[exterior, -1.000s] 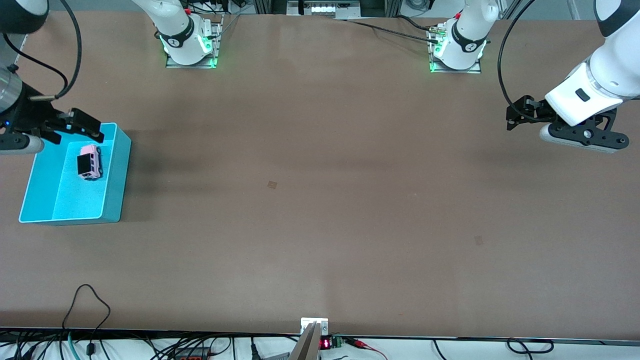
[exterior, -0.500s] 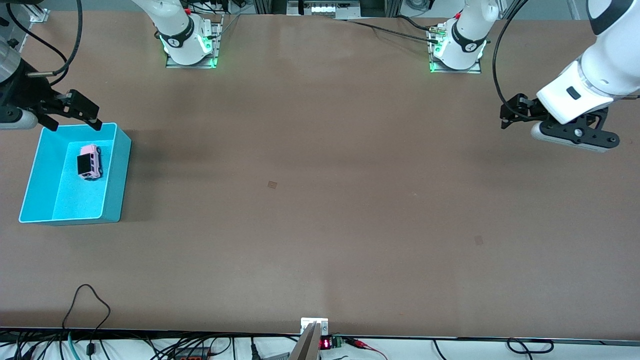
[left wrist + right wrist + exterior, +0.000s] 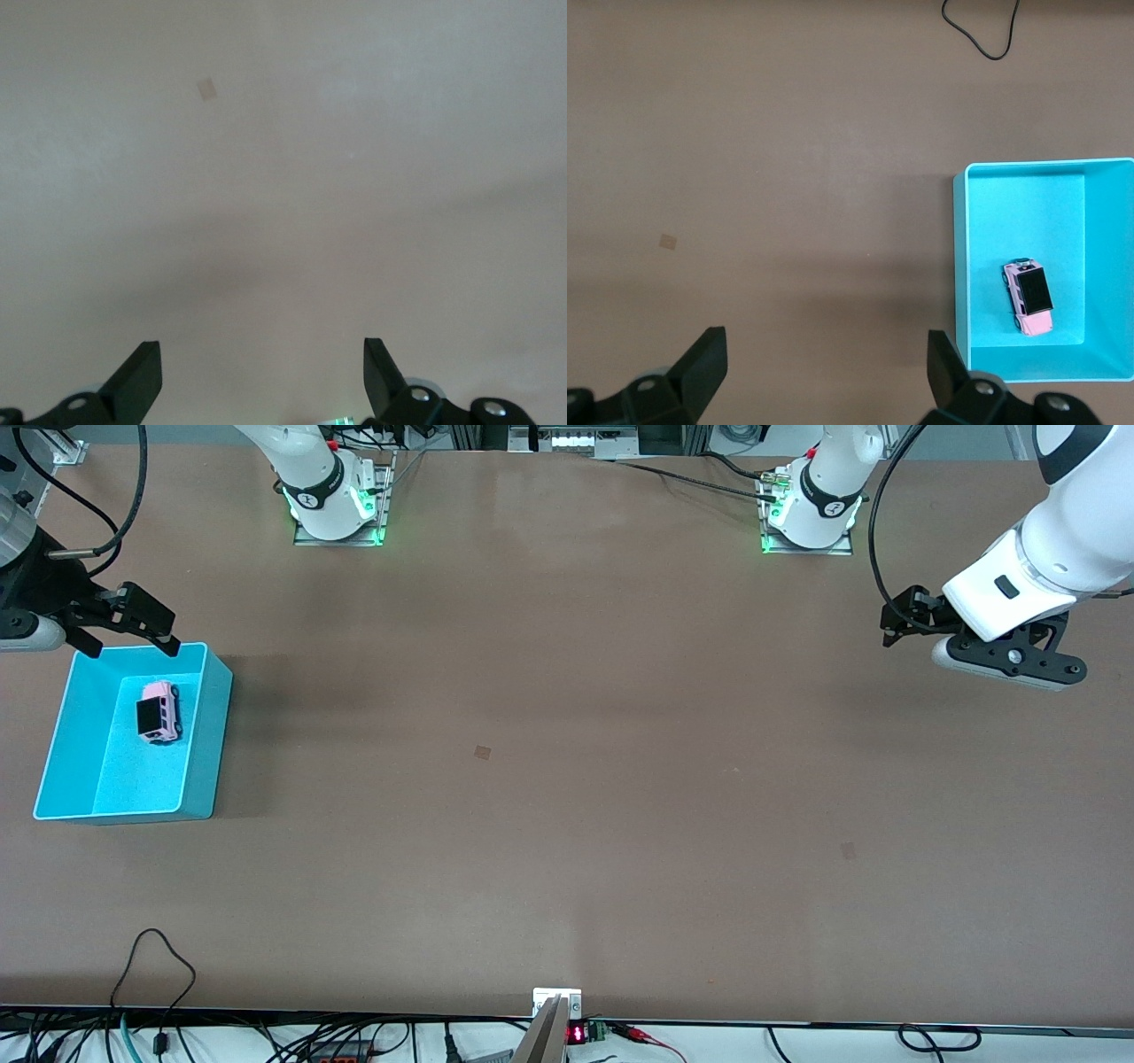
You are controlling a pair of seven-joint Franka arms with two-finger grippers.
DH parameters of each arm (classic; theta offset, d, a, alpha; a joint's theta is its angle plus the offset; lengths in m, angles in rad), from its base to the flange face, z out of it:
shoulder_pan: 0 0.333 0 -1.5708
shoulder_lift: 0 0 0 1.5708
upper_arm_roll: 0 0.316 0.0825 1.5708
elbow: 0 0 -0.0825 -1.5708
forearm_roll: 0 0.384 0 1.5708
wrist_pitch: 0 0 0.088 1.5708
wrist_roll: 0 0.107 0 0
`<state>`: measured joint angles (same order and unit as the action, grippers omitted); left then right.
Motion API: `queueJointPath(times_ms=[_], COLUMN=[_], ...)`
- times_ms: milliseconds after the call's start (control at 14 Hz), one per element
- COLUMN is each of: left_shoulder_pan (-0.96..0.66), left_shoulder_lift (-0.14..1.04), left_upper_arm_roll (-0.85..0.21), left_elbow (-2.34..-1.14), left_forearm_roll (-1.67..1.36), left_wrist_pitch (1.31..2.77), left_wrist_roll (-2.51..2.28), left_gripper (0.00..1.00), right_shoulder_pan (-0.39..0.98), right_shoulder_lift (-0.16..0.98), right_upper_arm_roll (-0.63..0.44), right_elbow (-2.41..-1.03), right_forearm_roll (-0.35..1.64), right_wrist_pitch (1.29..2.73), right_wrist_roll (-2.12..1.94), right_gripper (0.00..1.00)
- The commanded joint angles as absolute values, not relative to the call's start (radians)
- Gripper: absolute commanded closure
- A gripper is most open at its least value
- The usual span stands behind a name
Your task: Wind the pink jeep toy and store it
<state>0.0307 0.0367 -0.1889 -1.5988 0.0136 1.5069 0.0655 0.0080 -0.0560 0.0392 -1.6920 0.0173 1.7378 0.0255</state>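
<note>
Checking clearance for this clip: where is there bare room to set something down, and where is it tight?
The table is bare from the turquoise bin to the left gripper. Inside the bin, floor nearer the camera than the pink jeep toy is free. Tightest: the bin's rim under the open right gripper.

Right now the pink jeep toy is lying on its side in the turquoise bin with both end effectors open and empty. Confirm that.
Not quite: the pink jeep toy stands upright on its wheels in the turquoise bin, as the right wrist view shows. Both the right end effector and left end effector are open and empty.
</note>
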Motion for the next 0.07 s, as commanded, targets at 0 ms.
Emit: queueJointPath(times_ms=[0], left_shoulder_pan=[0.035], left_shoulder_lift=[0.029], left_upper_arm_roll=[-0.193], left_elbow=[-1.58], left_forearm_roll=[0.025], left_wrist_pitch=[1.474], left_wrist_roll=[0.061], left_gripper=[0.0], right_shoulder_pan=[0.006], right_shoulder_lift=[-0.064], right_upper_arm_roll=[0.04], right_elbow=[-1.697], right_forearm_roll=[0.021], right_wrist_pitch=[1.743], right_wrist_roll=[0.011], right_gripper=[0.0])
